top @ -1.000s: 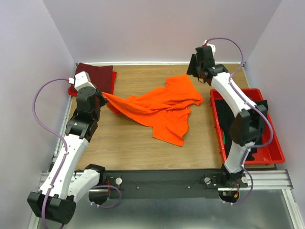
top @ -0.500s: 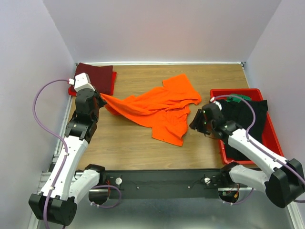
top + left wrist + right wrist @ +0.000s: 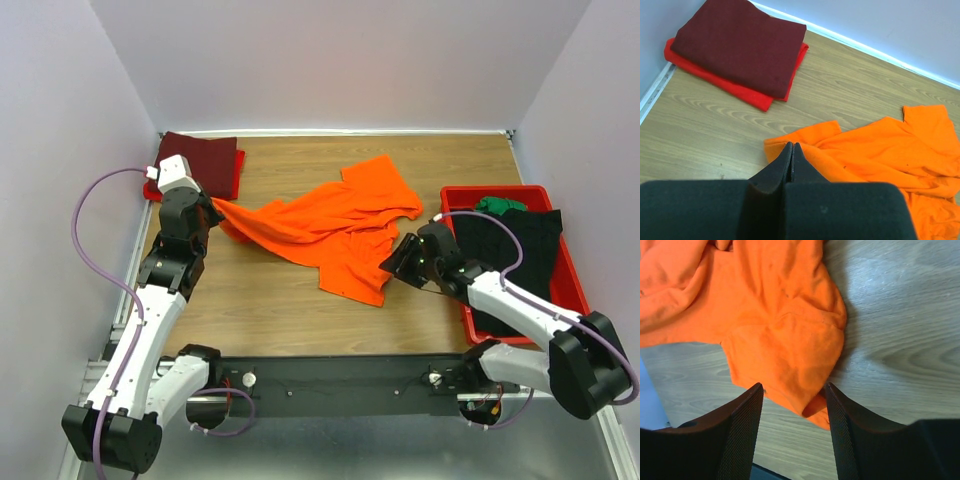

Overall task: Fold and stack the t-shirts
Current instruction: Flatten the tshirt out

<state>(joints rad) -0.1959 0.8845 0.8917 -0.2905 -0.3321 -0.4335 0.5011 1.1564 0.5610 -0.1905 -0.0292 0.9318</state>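
The orange t-shirt [image 3: 335,222] lies crumpled and part-spread mid-table [image 3: 280,300], with one corner drawn taut toward 9 o'clock. The left jaws are pressed fully together on that corner. The right jaws stand wide apart and grip nothing, low over the shirt's edge at about 4 o'clock, with a loose flap lying between them. A folded maroon t-shirt [image 3: 200,152] sits at the table's 10 o'clock corner. A black shirt [image 3: 520,240] waits in the red tray [image 3: 460,192] at 3 o'clock. The step looks like spreading the orange shirt flat before folding. Next, the right jaws likely need to drop, close on the flap and pull away from the left.
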